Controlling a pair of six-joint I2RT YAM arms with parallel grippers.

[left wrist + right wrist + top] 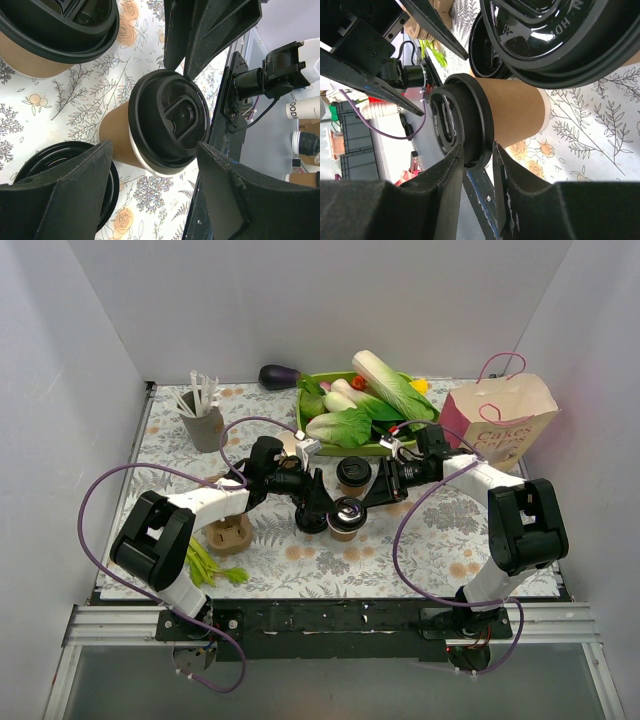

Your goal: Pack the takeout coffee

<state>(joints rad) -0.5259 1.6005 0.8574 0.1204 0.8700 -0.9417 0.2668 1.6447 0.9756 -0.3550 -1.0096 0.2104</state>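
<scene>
Two takeout coffee cups, tan with black lids, stand close together mid-table. The nearest cup (347, 514) (167, 125) (515, 112) is upright between both grippers. My right gripper (373, 494) (477, 150) is part open around the rim of its black lid, one finger over the top and one under the edge. My left gripper (322, 508) (155, 200) is open. Its fingers stand either side of this cup and touch nothing. A second cup (353, 473) (50, 35) (560, 35) stands behind, and a loose black lid lies partly under my left finger.
A brown pulp cup tray (228, 535) lies at the left front beside green stalks (212, 568). A grey cup of white sticks (203, 420), a green tray of vegetables (318, 390), an eggplant (278, 376) and a paper bag (500, 425) line the back.
</scene>
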